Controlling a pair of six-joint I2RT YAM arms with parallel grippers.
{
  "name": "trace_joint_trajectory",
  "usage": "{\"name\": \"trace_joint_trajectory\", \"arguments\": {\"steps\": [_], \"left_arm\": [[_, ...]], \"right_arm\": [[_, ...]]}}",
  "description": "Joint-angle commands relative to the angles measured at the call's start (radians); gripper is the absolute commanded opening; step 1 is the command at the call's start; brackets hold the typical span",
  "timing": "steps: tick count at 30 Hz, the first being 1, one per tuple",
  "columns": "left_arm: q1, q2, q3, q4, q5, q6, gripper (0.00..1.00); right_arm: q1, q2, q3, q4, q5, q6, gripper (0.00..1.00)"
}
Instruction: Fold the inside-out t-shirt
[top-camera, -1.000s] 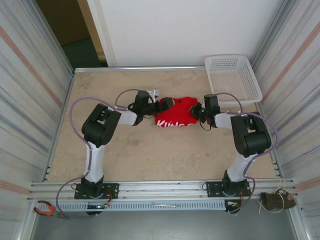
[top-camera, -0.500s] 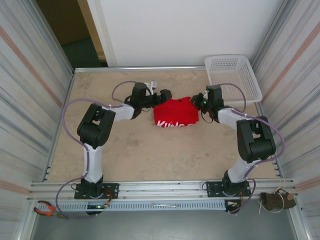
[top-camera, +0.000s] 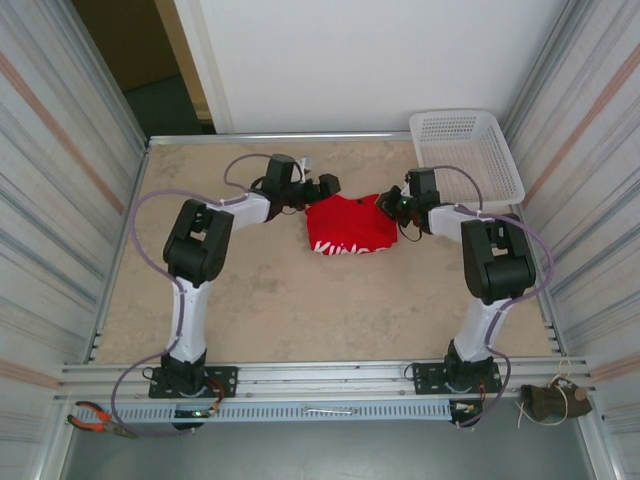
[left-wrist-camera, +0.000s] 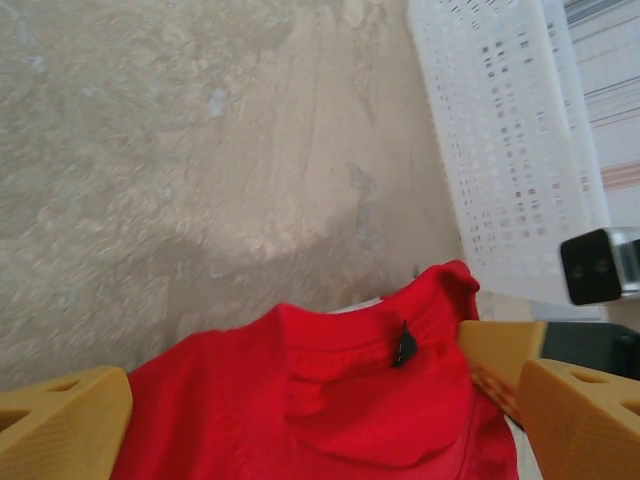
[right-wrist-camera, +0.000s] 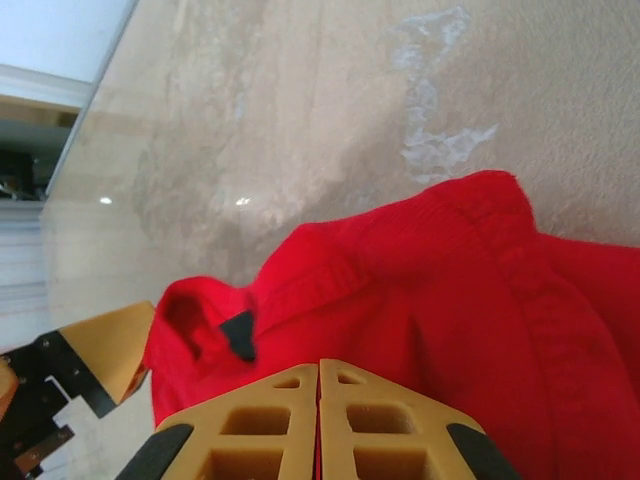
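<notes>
Top view: the inside-out t-shirt (top-camera: 350, 228) lies bunched on the table (top-camera: 250, 300), apart from the white basket (top-camera: 465, 155) at the far right. The left gripper (top-camera: 325, 187) is at its far-left corner, the right gripper (top-camera: 388, 203) at its far-right corner. Left wrist: the left gripper (left-wrist-camera: 320, 400) is spread wide over the red collar, black tag (left-wrist-camera: 404, 346) showing. Right wrist: the right gripper (right-wrist-camera: 318, 368) fingers are pressed together at the shirt's edge, possibly nipping cloth, can't tell.
</notes>
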Motion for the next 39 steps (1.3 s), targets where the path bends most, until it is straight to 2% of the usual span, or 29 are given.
{"name": "trace_joint_trajectory", "arguments": {"steps": [1, 6, 10, 20, 31, 33, 34, 37, 39], "left_arm": [[0.015, -0.162, -0.033, -0.078, -0.006, 0.062, 0.99], [0.016, -0.296, -0.188, -0.184, -0.02, 0.06, 0.99], [0.016, -0.315, -0.276, -0.178, 0.027, 0.048, 0.99], [-0.032, -0.188, -0.265, -0.168, 0.063, 0.054, 0.99], [-0.112, -0.089, -0.264, 0.012, 0.112, -0.06, 0.97], [-0.119, -0.088, -0.282, 0.067, 0.097, -0.082, 0.86], [-0.12, -0.09, -0.291, 0.089, 0.087, -0.089, 0.74], [-0.109, -0.114, -0.327, 0.137, 0.044, -0.11, 0.28], [-0.088, -0.135, -0.332, 0.11, 0.036, -0.095, 0.09]], "right_arm": [[-0.004, -0.15, 0.011, -0.112, -0.019, -0.086, 0.09], [0.006, -0.27, -0.063, -0.185, -0.008, -0.101, 0.15], [0.022, -0.29, -0.124, -0.167, 0.005, -0.089, 0.17], [0.045, -0.131, -0.193, -0.033, 0.009, -0.024, 0.12], [0.042, -0.119, -0.223, -0.028, 0.026, -0.018, 0.11], [0.042, -0.123, -0.221, -0.031, 0.022, -0.019, 0.11], [0.042, -0.128, -0.219, -0.035, 0.018, -0.019, 0.11], [0.038, -0.176, -0.206, -0.058, 0.0, -0.02, 0.11], [0.037, -0.236, -0.193, -0.092, -0.004, -0.025, 0.12]]}}
